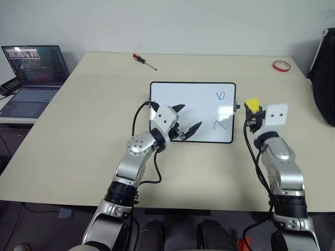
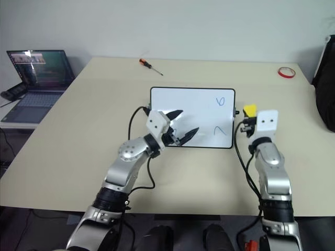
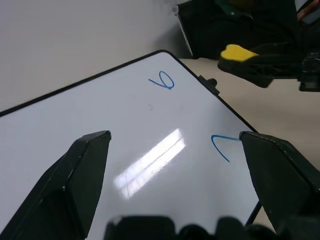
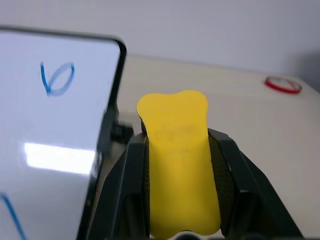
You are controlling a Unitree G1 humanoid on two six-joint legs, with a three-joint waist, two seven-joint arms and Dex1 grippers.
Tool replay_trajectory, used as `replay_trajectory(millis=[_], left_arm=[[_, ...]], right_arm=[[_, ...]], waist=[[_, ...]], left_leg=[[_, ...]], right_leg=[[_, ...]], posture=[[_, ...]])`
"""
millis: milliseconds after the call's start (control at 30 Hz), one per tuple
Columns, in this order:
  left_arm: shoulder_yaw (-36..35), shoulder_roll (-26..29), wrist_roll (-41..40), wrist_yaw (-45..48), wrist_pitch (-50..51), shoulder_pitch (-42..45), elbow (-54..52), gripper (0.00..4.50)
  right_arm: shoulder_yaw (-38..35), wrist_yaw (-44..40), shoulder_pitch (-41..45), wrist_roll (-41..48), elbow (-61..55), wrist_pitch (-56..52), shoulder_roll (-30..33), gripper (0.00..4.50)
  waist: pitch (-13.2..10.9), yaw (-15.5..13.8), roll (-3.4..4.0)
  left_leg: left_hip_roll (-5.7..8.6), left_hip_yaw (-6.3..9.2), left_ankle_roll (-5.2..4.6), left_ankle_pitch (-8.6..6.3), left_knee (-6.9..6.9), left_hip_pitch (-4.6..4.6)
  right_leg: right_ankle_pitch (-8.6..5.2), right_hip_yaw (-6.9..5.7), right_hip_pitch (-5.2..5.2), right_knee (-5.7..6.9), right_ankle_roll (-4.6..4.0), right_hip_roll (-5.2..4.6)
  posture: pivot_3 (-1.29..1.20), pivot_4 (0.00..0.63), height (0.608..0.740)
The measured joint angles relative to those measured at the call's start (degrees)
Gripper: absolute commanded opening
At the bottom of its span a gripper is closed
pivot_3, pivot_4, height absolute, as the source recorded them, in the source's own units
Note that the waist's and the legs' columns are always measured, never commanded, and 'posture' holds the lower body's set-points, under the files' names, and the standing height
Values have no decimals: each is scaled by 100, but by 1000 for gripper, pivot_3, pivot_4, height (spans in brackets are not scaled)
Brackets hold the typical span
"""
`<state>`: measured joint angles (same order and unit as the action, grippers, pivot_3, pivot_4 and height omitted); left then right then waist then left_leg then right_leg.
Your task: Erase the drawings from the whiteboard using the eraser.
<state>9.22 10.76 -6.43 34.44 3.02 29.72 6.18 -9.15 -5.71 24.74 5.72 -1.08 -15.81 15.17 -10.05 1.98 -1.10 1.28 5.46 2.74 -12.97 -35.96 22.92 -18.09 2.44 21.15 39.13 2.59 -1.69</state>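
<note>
Jaws: your right gripper (image 4: 182,200) clamps the yellow block eraser (image 4: 178,150) beside the white black-framed whiteboard's (image 1: 178,99) right edge, ready for wiping | left gripper (image 1: 185,121) gapes wide over its lower edge, not holding it.

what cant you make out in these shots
- Eraser: its underside, hidden between the right tool's fingers in the right wrist view.
- Whiteboard: its lower left part, covered by the left tool in the head views.
- Laptop screen: contents too small.
</note>
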Motion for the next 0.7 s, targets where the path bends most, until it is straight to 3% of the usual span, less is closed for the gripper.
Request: replay_trajectory(millis=[200, 700], left_arm=[[8, -112, 21, -26, -86, 41, 150, 4500], [25, -146, 75, -27, -91, 66, 149, 4500]], right_arm=[[25, 57, 783, -15, 879, 466, -99, 1217], [554, -122, 1237, -54, 1708, 1108, -633, 1217]], waist=[[0, -11, 0], [0, -2, 0]], left_leg=[[0, 0, 0, 0, 0, 4], [-1, -1, 0, 0, 0, 4]], right_leg=[[0, -1, 2, -3, 0, -2], [0, 2, 7, 1, 0, -2]], posture=[[0, 150, 740], [0, 150, 740]])
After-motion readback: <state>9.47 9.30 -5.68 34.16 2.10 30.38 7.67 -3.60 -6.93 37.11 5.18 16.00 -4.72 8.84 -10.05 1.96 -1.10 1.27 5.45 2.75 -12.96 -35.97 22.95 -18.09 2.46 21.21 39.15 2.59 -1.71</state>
